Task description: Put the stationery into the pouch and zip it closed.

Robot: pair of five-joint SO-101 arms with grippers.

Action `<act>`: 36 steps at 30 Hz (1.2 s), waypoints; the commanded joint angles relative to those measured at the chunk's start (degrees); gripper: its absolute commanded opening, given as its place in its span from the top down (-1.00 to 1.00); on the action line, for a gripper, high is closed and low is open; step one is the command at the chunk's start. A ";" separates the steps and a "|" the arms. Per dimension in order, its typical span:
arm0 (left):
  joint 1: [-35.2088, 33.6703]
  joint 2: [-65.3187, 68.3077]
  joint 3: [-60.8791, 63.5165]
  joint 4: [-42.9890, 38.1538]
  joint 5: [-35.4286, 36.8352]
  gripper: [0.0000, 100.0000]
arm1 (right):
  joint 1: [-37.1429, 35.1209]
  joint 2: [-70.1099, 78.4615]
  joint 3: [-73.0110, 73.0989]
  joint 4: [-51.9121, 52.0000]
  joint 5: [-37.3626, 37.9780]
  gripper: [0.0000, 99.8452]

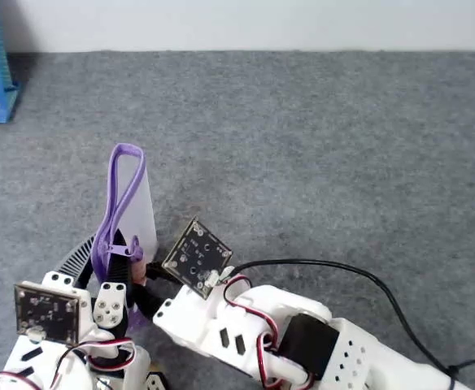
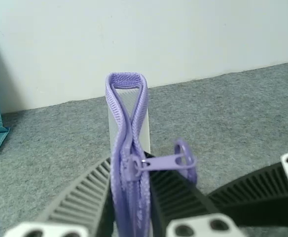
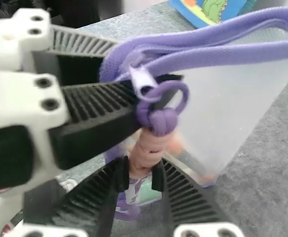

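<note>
My left gripper (image 2: 129,197) is pressed onto the near end of the pouch (image 1: 136,207), which stands on edge toward 7 o'clock of the table (image 1: 343,146) — an anchor against the tug, I judge. My right gripper (image 3: 140,175) pinches the pull cord (image 3: 151,131) at the slider (image 2: 133,167). The zip gapes toward 12 o'clock — so the pull should run that way.

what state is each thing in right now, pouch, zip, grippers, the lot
pouch: upright on its edge, clamped at one end by the left gripper
zip: open along most of its length, closed only at the clamped end
pull cord: pinched by the right gripper
left gripper: shut on the pouch
right gripper: shut on the pull cord
stationery: inside the pouch, blurred through its wall
</note>
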 commanded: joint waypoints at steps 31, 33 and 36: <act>-0.35 0.70 -0.84 -0.09 -0.18 0.98 | -4.18 -4.97 -5.54 6.11 2.55 0.66; -0.35 0.70 -0.84 -0.09 -0.18 0.98 | -3.82 -2.86 -5.54 4.44 2.55 0.66; -0.35 0.70 -0.84 0.00 -0.18 0.98 | -0.75 -0.57 -5.54 2.07 2.64 0.65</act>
